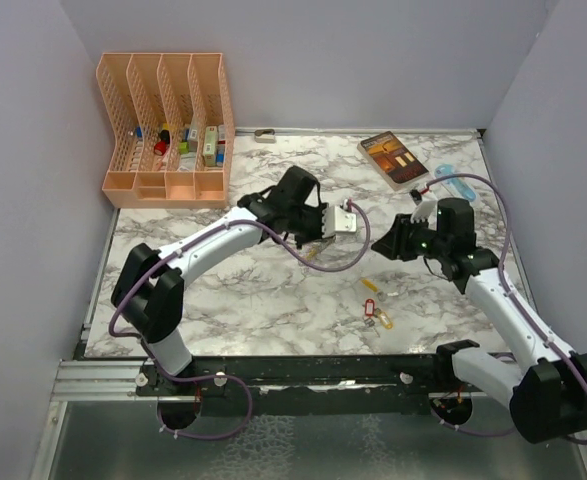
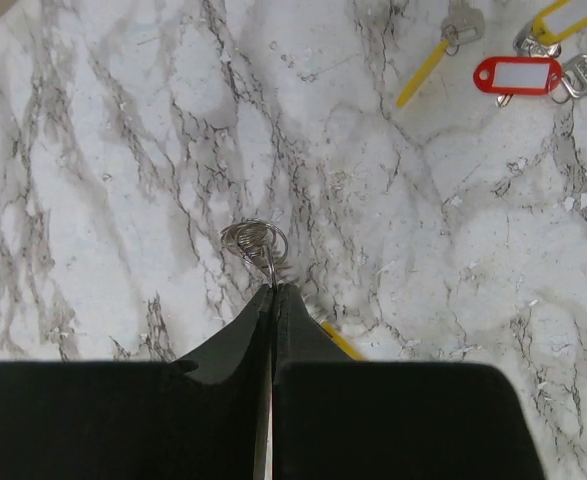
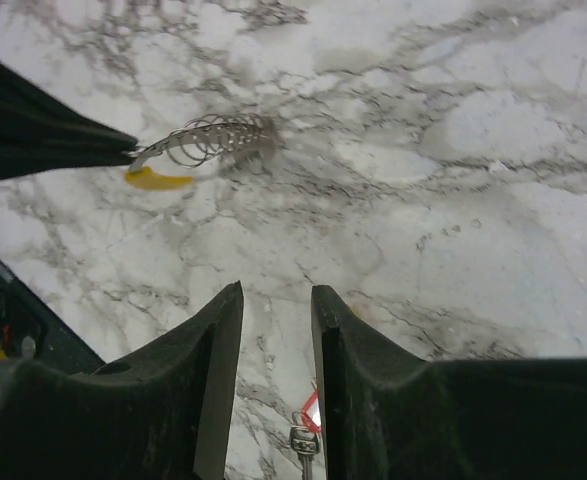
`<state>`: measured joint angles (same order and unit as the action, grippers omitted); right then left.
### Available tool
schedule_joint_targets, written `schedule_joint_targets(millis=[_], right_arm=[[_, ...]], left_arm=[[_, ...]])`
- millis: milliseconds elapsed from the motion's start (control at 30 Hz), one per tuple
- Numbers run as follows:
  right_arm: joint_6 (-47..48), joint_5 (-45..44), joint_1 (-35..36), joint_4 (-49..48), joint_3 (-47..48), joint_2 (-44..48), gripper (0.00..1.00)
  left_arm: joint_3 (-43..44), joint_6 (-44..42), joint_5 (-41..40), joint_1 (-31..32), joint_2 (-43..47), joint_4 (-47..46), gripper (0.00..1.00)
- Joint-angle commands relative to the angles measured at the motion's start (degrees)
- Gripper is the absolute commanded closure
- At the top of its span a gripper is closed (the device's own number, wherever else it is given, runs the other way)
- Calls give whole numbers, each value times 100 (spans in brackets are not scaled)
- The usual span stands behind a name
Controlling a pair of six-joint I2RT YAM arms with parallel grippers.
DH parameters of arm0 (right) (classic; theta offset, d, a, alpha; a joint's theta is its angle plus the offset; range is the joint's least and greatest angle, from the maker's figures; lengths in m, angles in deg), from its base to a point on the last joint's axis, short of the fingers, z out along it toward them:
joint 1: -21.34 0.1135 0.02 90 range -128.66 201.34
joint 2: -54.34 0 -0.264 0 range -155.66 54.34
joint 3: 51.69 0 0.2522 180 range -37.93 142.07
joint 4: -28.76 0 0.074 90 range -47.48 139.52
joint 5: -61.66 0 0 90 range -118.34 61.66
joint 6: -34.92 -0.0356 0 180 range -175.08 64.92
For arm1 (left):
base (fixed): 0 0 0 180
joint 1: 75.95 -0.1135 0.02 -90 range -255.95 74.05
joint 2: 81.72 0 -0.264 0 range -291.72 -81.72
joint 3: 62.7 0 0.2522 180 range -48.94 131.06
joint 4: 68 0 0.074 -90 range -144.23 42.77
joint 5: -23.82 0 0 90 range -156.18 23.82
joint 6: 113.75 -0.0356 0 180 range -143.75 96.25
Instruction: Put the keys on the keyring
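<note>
The keyring (image 2: 254, 240) is a coil of silvery wire loops with a yellow plastic segment (image 2: 341, 340). My left gripper (image 2: 273, 289) is shut on the coil's edge, well above the marble table near its middle (image 1: 318, 245). The right wrist view shows the keyring (image 3: 219, 140) stretched out from the left fingertip (image 3: 93, 143), ahead and left of my right gripper (image 3: 276, 292). That gripper (image 1: 387, 243) is open with nothing between its fingers. The keys (image 1: 375, 302) lie on the table in front of both grippers, with a red tag (image 2: 518, 73) and a yellow tag (image 2: 565, 15). One red-tagged key (image 3: 307, 425) shows under the right jaws.
A peach file organiser (image 1: 168, 120) stands at the back left. A brown book-like box (image 1: 393, 158) and a blue plastic object (image 1: 455, 178) lie at the back right. Grey walls close in the table (image 1: 263, 300) on three sides.
</note>
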<state>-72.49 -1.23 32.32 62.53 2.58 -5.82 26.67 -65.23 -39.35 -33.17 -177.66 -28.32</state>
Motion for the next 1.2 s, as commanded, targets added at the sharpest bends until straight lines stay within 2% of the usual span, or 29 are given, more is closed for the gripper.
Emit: schedule_joint_targets(millis=[0,200,400,1000,1100,1167], right_arm=[[145,920,18,-888,-152,530,65],[171,1186,18,-1204,-260,963,62],[191,1334,18,-1261,-231,1002,68],[101,299,18,-183,321,290,65],[-59,-307,18,293,488,64,66],[-166,-836,18,987,686,-237,66]], left_arm=[[690,-257,1064,-229,172,933,100],[1024,-355,2253,-609,268,1459,100],[963,-387,2828,-727,287,1528,100],[516,312,2962,-866,278,592,100],[511,261,2851,-910,295,572,100],[492,231,2820,-999,304,537,100]])
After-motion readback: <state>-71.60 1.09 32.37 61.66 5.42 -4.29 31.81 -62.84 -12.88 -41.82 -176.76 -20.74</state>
